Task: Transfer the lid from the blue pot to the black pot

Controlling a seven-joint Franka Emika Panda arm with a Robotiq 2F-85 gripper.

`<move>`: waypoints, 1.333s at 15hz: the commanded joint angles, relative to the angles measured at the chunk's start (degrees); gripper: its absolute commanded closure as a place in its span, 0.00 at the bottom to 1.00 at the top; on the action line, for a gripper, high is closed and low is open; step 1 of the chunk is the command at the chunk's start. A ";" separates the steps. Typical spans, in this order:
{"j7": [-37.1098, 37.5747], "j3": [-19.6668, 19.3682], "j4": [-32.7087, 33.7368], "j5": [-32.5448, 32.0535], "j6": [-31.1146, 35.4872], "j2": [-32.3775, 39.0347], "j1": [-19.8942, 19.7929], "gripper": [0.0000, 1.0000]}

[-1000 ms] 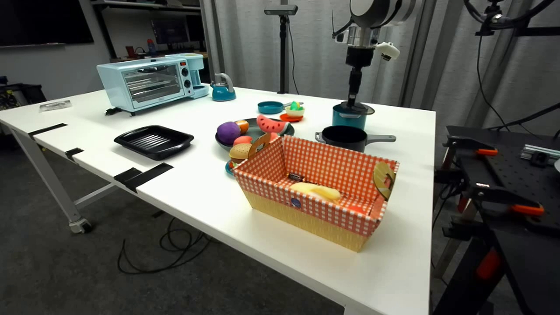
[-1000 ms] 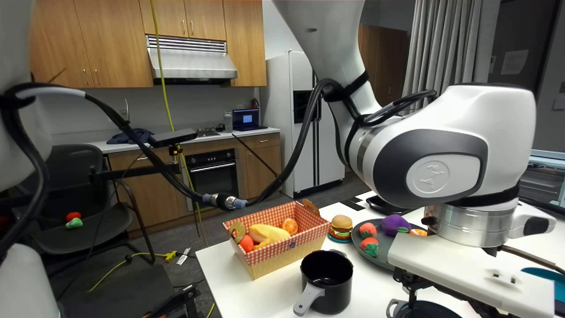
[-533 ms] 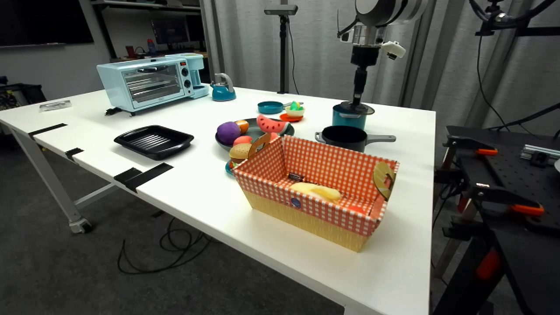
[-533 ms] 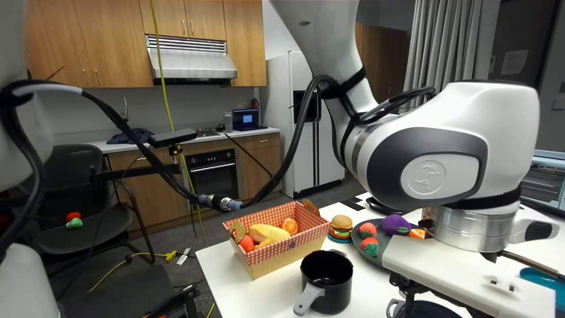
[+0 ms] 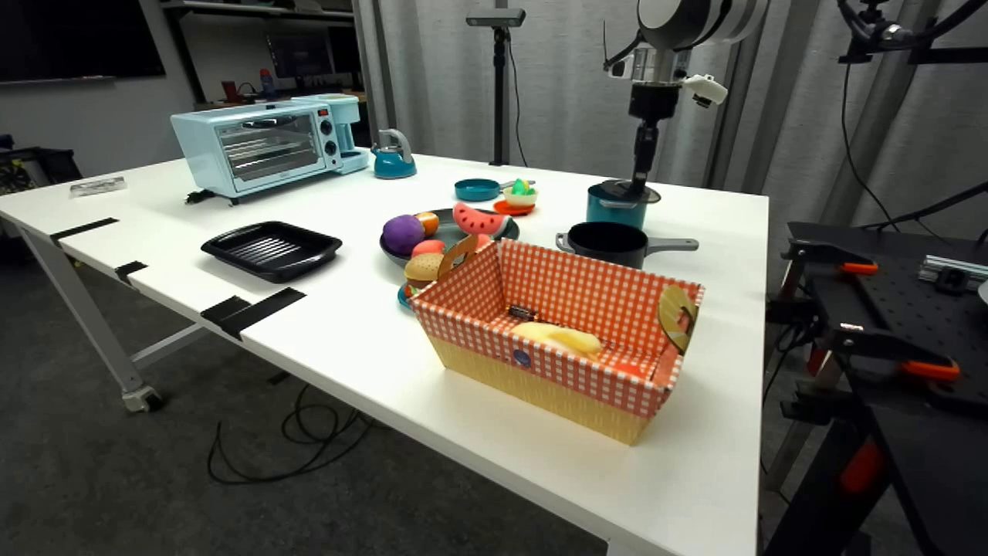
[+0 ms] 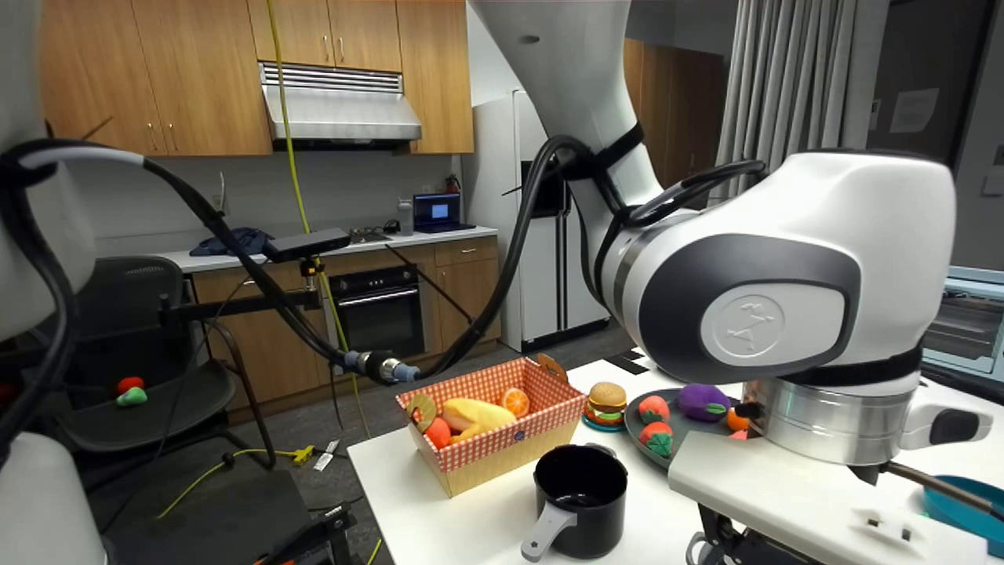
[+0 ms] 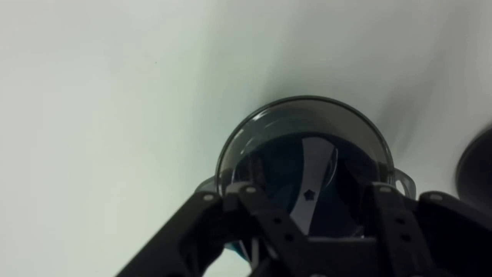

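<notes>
Since the earlier frame, your tool (image 7: 313, 190) has shifted toward the counter's (image 5: 725, 309) short end edge, the one facing the black side bench (image 5: 911, 316), while the lid (image 7: 292, 165), the blue pot (image 5: 615, 213) and the black pot (image 6: 584, 502) have stayed put. You have the tool's fingers (image 7: 250, 194) spread well apart in the wrist view, with the lid's pale band (image 7: 315, 165) showing between them. Your lid lies on top of the blue pot, near the corner where the end edge meets the far long edge; in an exterior view it juts past the pot on the end-edge side. Near it, a little further from that long edge, stands the black pot, its grey handle (image 5: 673, 244) pointing at the end edge. Your checkered basket (image 5: 540, 386) sits by the near corner of the same end. Further along, the black tray (image 5: 272, 251) lies by the near long edge, and the toaster oven (image 5: 266, 150) stands toward the opposite end's far corner.
</notes>
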 commanded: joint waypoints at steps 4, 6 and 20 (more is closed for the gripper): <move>1.28 0.65 -2.86 -2.62 2.42 -1.13 0.78 0.98; -1.47 1.87 -1.74 -1.28 0.36 -1.19 -0.95 0.96; -1.36 3.49 -1.63 -0.06 -6.79 -9.65 2.46 0.96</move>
